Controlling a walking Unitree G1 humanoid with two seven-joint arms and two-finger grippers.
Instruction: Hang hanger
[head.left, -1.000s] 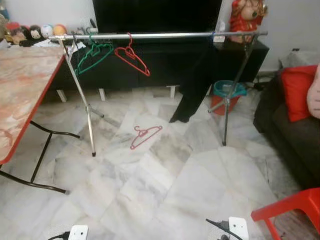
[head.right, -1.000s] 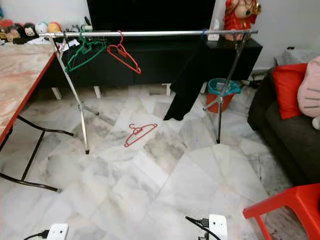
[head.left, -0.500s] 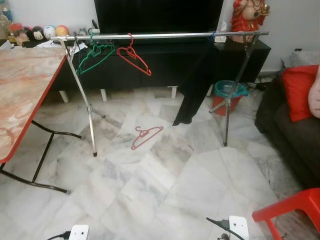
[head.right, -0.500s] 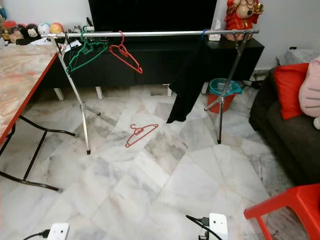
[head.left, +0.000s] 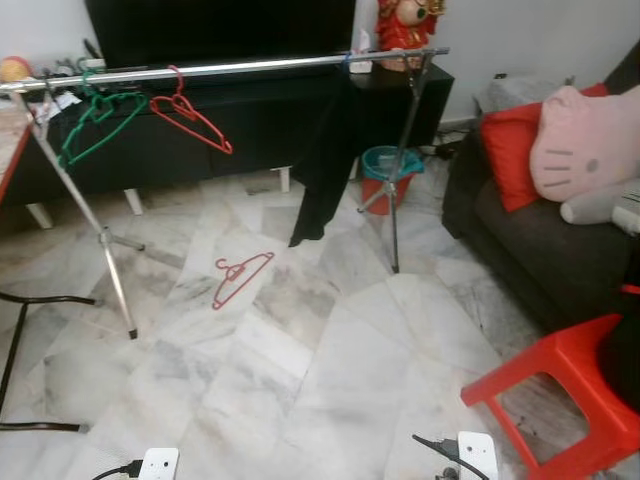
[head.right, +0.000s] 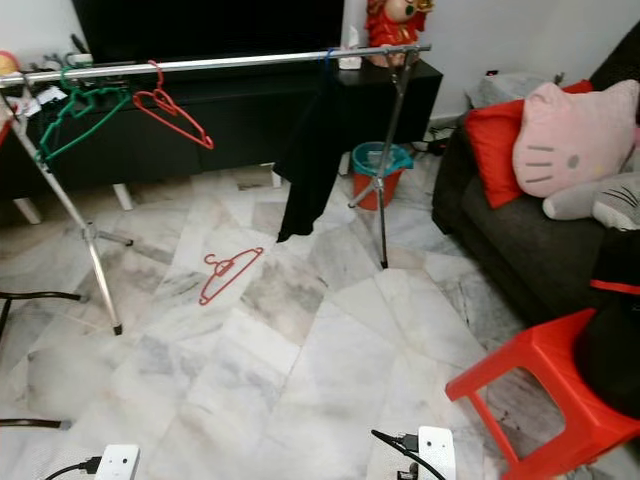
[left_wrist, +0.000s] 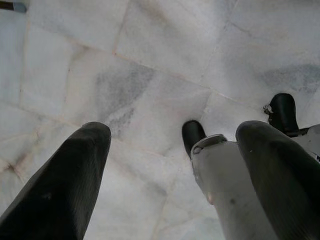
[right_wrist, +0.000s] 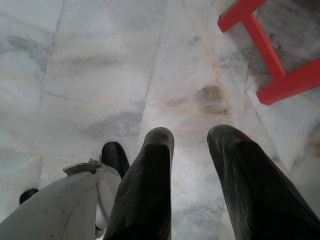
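Note:
A red hanger (head.left: 240, 280) lies flat on the marble floor in front of a silver clothes rail (head.left: 230, 68). On the rail's left part hang a green hanger (head.left: 95, 125) and a second red hanger (head.left: 192, 112). A black garment (head.left: 325, 150) hangs near the rail's right end. Both arms hang low beside my legs, far from the rail and the floor hanger. My left gripper (left_wrist: 175, 131) is open above bare floor, its fingers wide apart. My right gripper (right_wrist: 192, 134) is open too, with a narrower gap and nothing between the fingers.
A red plastic stool (head.left: 560, 390) stands close at the right. Behind it is a dark sofa (head.left: 520, 250) with a red cushion (head.left: 505, 150) and a pink plush (head.left: 580, 140). A teal and red bucket (head.left: 385, 172) sits by the rail's right leg. Black table legs (head.left: 15, 350) are at the far left.
The camera has turned to the right, so the whole scene has shifted left. The table top has mostly left the picture and the sofa and stool show more. Nothing itself has moved.

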